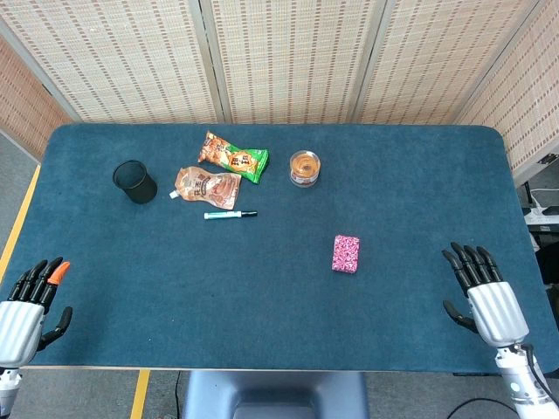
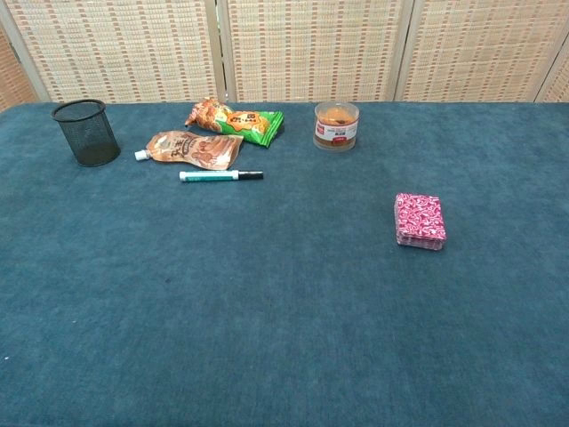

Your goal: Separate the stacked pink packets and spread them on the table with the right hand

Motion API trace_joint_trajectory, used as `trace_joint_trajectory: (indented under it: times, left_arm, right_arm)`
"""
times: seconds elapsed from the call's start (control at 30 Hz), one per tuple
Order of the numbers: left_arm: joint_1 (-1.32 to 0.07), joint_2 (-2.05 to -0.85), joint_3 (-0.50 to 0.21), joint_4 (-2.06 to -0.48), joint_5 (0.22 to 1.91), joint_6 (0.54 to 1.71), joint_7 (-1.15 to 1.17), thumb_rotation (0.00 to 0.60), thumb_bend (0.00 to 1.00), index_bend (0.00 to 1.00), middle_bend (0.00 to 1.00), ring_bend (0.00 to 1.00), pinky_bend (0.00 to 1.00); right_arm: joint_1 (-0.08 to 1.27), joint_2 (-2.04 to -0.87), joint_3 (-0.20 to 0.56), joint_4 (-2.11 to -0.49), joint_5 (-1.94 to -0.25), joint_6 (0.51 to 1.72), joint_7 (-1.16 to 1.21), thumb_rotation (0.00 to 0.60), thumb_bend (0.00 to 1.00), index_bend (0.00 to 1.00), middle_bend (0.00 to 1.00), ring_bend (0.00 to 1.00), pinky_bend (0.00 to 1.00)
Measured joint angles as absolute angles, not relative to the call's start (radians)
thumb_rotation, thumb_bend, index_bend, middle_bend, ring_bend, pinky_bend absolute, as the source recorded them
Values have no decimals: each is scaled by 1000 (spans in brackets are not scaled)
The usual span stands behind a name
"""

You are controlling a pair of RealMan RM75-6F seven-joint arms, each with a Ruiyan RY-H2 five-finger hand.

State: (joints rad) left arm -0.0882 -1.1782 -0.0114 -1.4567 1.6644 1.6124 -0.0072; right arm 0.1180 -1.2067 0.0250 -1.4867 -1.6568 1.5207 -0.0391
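Dark teal felt-covered table (image 1: 262,314), woven reed screens (image 1: 288,52) behind it. Landmark: stack of pink packets (image 1: 346,254), lying flat on the cloth right of table centre, nothing touching it; the chest view shows its layered edge, several packets squared up one on another (image 2: 419,221), which the head view flattens to a single pink rectangle. Both hands appear in the head view only. Right hand (image 1: 483,292) hovers at the near right edge, well apart from the stack and to its right, fingers straight and apart, holding nothing. Left hand (image 1: 31,305) hovers at the near left edge, far left of the stack, fingers extended, empty, one fingertip orange. Beyond the stack and to its left: black mesh pen cup (image 1: 134,182) farthest left, upright; green-and-orange snack bag (image 1: 233,158); brown spouted pouch (image 1: 206,187) just below it, touching; clear round tub (image 1: 305,168) with orange contents, the nearest of these to the stack; teal marker pen (image 1: 230,214) lying beside the pouch.
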Motion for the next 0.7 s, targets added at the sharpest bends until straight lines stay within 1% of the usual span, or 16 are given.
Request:
trace_joint_trajectory:
  times: [0.23, 0.37, 0.47, 0.57, 0.7]
  left_arm:
    - [-94, -1181, -10, -1452, 1673, 1609, -29, 600, 458, 0, 53, 54, 159]
    - [-96, -1180, -10, -1443, 1684, 1626, -54, 600, 459, 0, 53, 55, 165]
    - [-96, -1178, -10, -1438, 1674, 1618, -64, 600, 459, 0, 53, 56, 167]
    - [-97, -1178, -12, -1430, 1663, 1613, -72, 600, 458, 0, 52, 56, 168]
    - [-93, -1186, -12, -1423, 1661, 1617, -69, 600, 458, 0, 52, 56, 169]
  right_arm:
    - [124, -1220, 32, -1460, -1647, 1518, -38, 600, 199, 0, 0, 0, 0]
    - [152, -1232, 37, -1448, -1660, 1495, -37, 600, 198, 0, 0, 0, 0]
    - [193, -1227, 41, -1445, -1680, 1447, -69, 600, 198, 0, 0, 0, 0]
    - [255, -1218, 45, -1445, -1708, 1368, -137, 600, 199, 0, 0, 0, 0]
    - [368, -1208, 51, -1451, -1752, 1219, -246, 600, 199, 0, 2, 0, 0]
